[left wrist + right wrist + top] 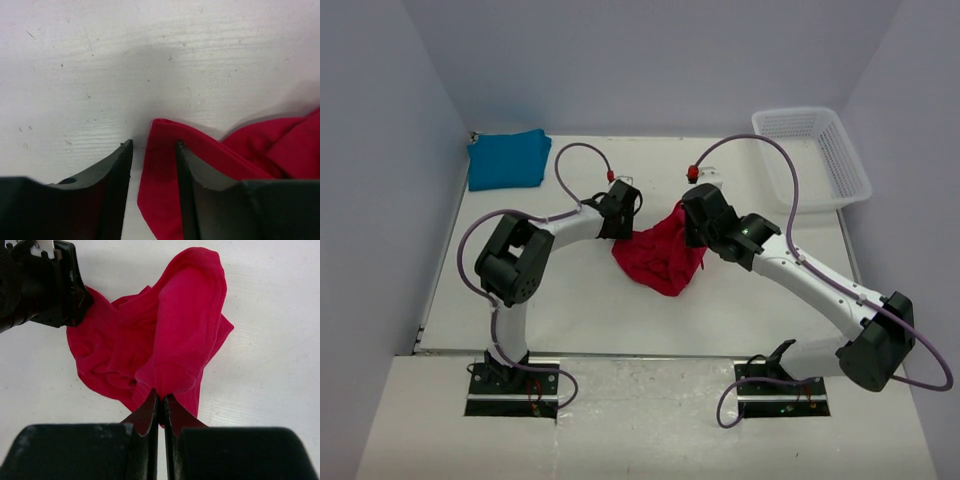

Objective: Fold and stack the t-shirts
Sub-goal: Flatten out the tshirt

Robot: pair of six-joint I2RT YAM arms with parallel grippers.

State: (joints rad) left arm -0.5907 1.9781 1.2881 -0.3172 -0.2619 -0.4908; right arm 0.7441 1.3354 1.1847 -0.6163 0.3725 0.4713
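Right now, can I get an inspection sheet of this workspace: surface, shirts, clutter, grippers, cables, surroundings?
Surface: white table, faintly scuffed.
Job's things: red t-shirt crumpled at centre; teal t-shirt folded, far left corner.
Clutter: mesh basket, far right, nothing seen inside.
Grippers: left gripper with jaws apart around a red fold; right gripper shut on the red t-shirt.
Cables: purple cables loop off both arms.
Surroundings: plain pale walls.

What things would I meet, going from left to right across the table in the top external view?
In order: teal-blue t-shirt → red t-shirt → white basket.
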